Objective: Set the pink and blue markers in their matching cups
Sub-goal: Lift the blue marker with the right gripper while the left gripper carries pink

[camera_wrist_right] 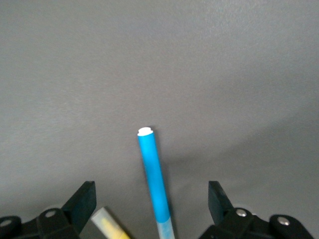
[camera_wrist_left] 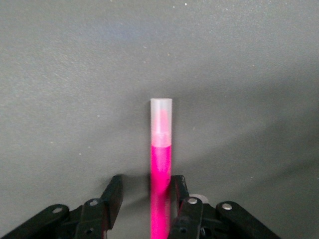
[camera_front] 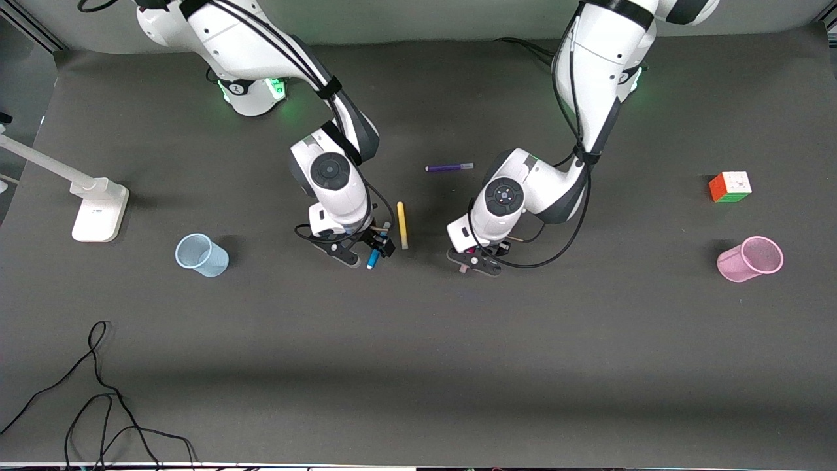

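Note:
The pink marker (camera_wrist_left: 161, 164) lies on the dark mat between the fingers of my left gripper (camera_wrist_left: 145, 181); one finger (camera_wrist_left: 178, 186) touches it and the other stands apart, so the gripper is open. In the front view my left gripper (camera_front: 476, 260) hides most of that marker. The blue marker (camera_wrist_right: 153, 174) lies between the wide-open fingers of my right gripper (camera_wrist_right: 152, 191), touching neither. It also shows in the front view (camera_front: 373, 260) under my right gripper (camera_front: 367, 252). The pale blue cup (camera_front: 201, 255) stands toward the right arm's end of the table. The pink cup (camera_front: 750, 259) stands toward the left arm's end.
A yellow marker (camera_front: 402, 225) lies close beside the blue one, and its pale cap (camera_wrist_right: 107, 221) also sits between my right gripper's fingers. A purple marker (camera_front: 449, 167) lies nearer the bases. A colour cube (camera_front: 730, 187), a white stand (camera_front: 98, 209) and loose cables (camera_front: 98, 405) are at the edges.

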Motion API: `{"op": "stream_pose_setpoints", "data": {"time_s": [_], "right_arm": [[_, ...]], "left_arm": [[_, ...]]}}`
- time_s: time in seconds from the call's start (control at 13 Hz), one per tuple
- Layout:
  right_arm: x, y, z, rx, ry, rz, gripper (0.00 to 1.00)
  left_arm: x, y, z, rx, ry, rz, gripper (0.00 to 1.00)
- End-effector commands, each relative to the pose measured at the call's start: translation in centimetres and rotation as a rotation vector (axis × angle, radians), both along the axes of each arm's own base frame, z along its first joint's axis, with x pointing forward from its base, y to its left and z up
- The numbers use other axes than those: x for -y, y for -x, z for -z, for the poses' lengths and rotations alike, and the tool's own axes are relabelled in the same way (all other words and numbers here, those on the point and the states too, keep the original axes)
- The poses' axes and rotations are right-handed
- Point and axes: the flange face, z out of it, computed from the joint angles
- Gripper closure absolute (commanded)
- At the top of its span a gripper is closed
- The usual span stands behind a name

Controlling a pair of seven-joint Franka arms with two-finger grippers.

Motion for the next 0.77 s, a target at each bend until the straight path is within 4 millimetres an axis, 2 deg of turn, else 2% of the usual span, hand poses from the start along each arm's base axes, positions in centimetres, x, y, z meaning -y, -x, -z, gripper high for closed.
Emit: {"op": "stream_pose_setpoints", "data": {"time_s": [0.0,0.15,0.23,0.54,0.62,0.69], "right_arm": [[-0.4,0.0,1.3,0.004,-0.008,0.017,0.0],[-0.2,0.1,2.5,0.0,-0.002,0.017,0.0],[-0.2,0.1,2.8,0.001,-0.002,0.016,0.0],[-0.2,0.3,4.3,0.001,0.0,0.015,0.0],[-0.4,0.4,4.3,0.003,-0.002,0.012,0.05],[-0.6,0.5,4.3,0.003,-0.002,0.006,0.19]], "left_arm": [[0.6,0.7,0.1,0.022,-0.007,-0.015,0.6],[0.6,0.6,0.0,0.027,-0.004,-0.016,0.96],[0.6,0.6,0.0,0.033,-0.001,-0.014,1.0],[0.2,0.1,-0.2,0.058,-0.022,0.016,1.0],[-0.2,-0.2,-1.0,0.064,-0.031,0.024,1.0],[-0.5,-0.6,-2.7,0.067,-0.031,0.018,1.0]]}}
